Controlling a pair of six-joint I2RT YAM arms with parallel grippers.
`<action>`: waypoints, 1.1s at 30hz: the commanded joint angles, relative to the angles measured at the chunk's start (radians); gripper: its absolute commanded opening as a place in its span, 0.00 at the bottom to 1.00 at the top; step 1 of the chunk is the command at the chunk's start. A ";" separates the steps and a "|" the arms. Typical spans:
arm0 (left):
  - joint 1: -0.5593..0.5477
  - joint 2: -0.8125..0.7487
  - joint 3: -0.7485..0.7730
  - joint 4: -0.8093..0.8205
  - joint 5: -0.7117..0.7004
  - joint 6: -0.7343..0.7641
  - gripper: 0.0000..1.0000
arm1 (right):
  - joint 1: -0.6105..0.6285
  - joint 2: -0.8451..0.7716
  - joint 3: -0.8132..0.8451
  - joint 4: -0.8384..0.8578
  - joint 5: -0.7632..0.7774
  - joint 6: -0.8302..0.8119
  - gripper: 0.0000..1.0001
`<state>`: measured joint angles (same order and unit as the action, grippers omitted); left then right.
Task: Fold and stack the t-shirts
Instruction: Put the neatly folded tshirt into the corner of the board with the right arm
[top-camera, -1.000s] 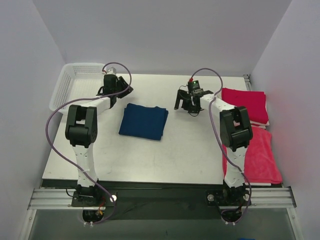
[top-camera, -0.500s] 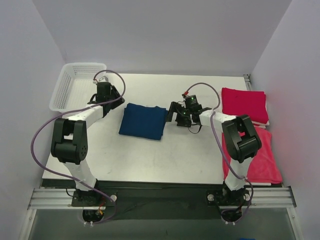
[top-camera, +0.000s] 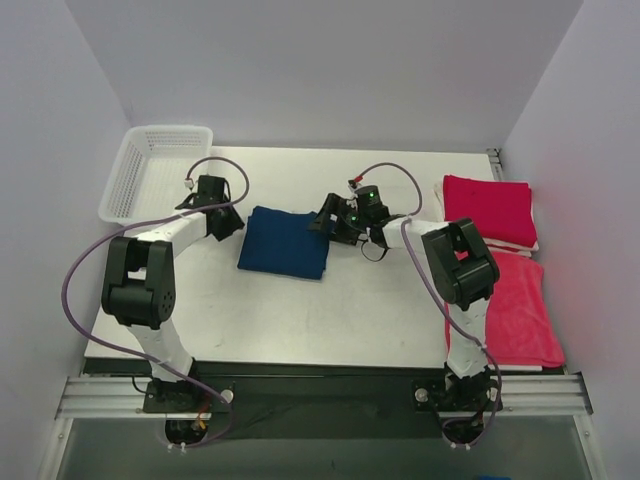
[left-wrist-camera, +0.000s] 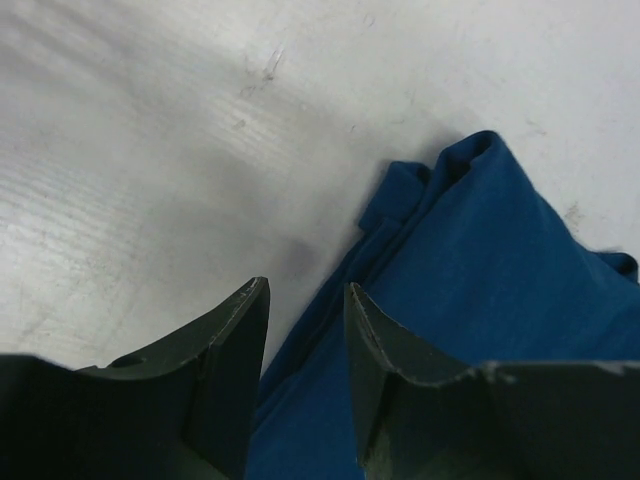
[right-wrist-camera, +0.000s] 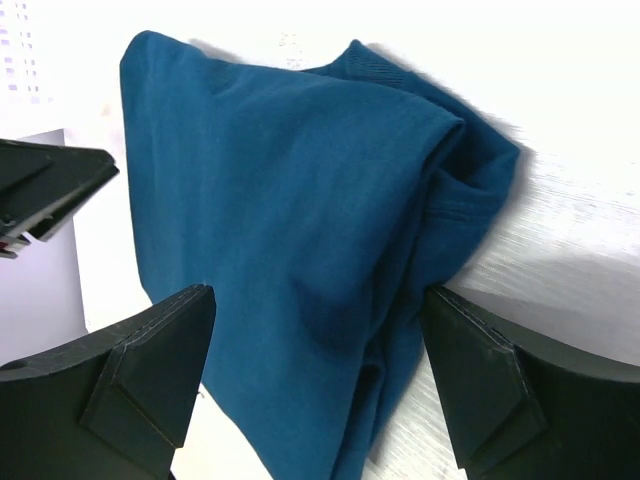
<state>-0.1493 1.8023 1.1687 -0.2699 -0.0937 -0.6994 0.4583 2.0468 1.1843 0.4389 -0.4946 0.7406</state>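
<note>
Top external view: I read the navy blue folded cotton t-shirt (top-camera: 285, 243) lying flat at the centre of the white table (top-camera: 380, 300). The left gripper (top-camera: 233, 225) sits at the upper left edge of the shirt and the right gripper (top-camera: 322, 222) at its upper right corner. From this height I cannot tell how wide either pair of jaws stands. The white plastic mesh basket (top-camera: 165, 131) stands at the upper left corner of the table, apart from the shirt. A folded crimson red t-shirt (top-camera: 490, 208) lies at the upper right. A second crimson red t-shirt (top-camera: 520, 310) is spread out just below it, at the right edge.

Left wrist view: the left gripper (left-wrist-camera: 305, 300) has its jaws parted by a narrow gap. The rumpled edge of the navy shirt (left-wrist-camera: 480, 280) runs up through that gap, with bare table to its left. I cannot tell whether the fingers (left-wrist-camera: 225, 370) touch the cloth.

Right wrist view: the right gripper (right-wrist-camera: 318, 300) has its jaws spread wide, one finger on each side of the navy shirt (right-wrist-camera: 290, 200). The shirt's layered corner lies between them, not clamped. Only this view shows the stacked folds at that corner.
</note>
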 joint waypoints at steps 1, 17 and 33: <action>-0.007 0.011 0.002 -0.084 -0.024 -0.037 0.46 | 0.028 0.067 -0.006 -0.120 0.024 0.003 0.86; -0.075 0.008 -0.089 -0.086 0.014 -0.046 0.46 | 0.074 0.088 0.058 -0.290 0.145 -0.066 0.37; -0.056 -0.225 -0.194 -0.008 -0.080 -0.052 0.46 | 0.011 -0.065 0.107 -0.635 0.467 -0.286 0.00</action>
<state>-0.2150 1.6817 0.9905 -0.3359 -0.1276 -0.7452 0.5106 2.0365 1.3216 0.0208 -0.2050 0.5625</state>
